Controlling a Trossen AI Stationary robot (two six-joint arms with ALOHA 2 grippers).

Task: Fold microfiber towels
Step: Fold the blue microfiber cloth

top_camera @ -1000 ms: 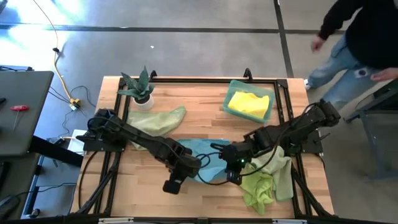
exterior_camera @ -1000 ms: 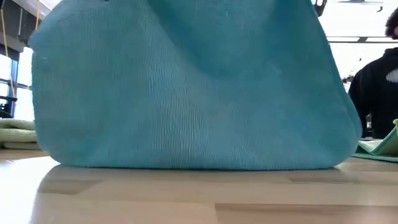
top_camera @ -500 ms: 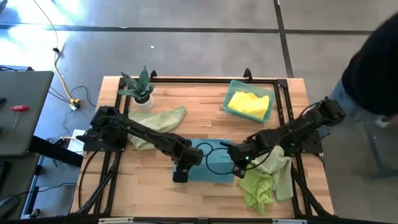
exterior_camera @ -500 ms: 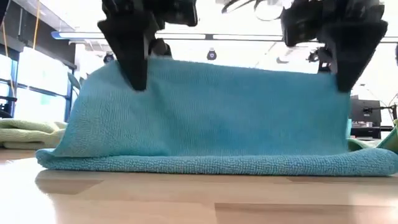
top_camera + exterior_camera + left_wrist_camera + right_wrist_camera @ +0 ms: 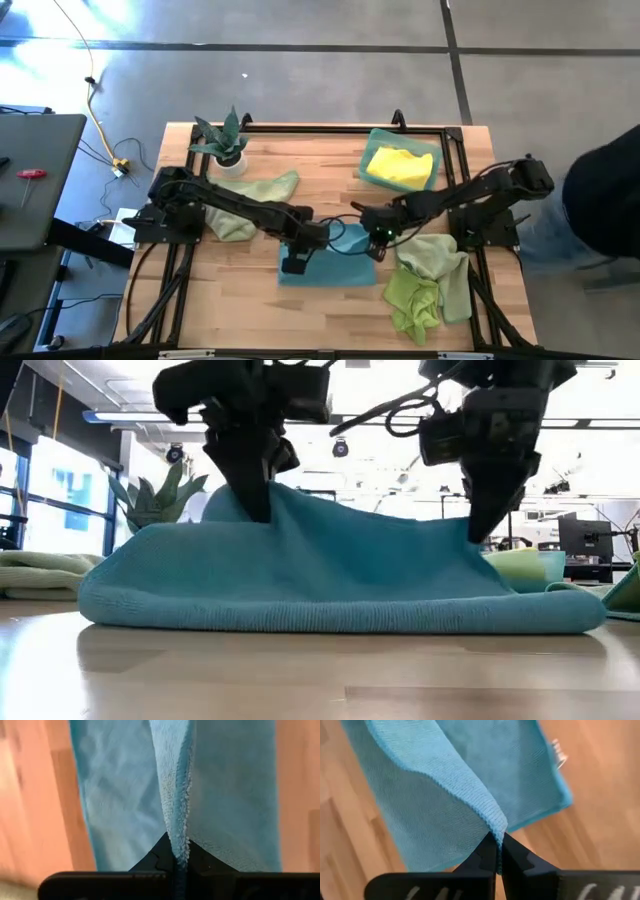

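A light blue microfiber towel (image 5: pixel 330 265) lies doubled over at the table's middle, with its fold along the near side (image 5: pixel 330 615). My left gripper (image 5: pixel 297 252) is shut on the upper layer's left end and my right gripper (image 5: pixel 376 240) on its right end. Both stand low over the towel in the low view, the left gripper (image 5: pixel 255 510) and the right gripper (image 5: pixel 482 530). Other microfiber towels lie around: a sage green one (image 5: pixel 255 192), a lime and mint heap (image 5: pixel 430 285), and a yellow one (image 5: pixel 400 165). My left gripper pinches the upper layer's edge (image 5: pixel 179 832) between its two fingers, which point steeply down from above. That edge is raised off the table while the lower layer lies flat. My right gripper pinches the upper layer's edge at a bunched fold (image 5: pixel 492 827) between its two fingers, slanting down from above. The cloth sags slack between the two grippers, and its folded near side rests on the table.
A potted plant (image 5: pixel 225 140) stands at the far left. A teal bin (image 5: pixel 432 160) at the far right holds the yellow towel. A person in dark clothes (image 5: pixel 610 195) stands beyond the table's right edge. Bare wood shows along the near edge.
Both grippers have gone down and toward the table's far edge, still shut on the blue towel's upper edge. The towel, which hung upright from them, has been laid over: its lower part lies on the table and the top layer is carried across it.
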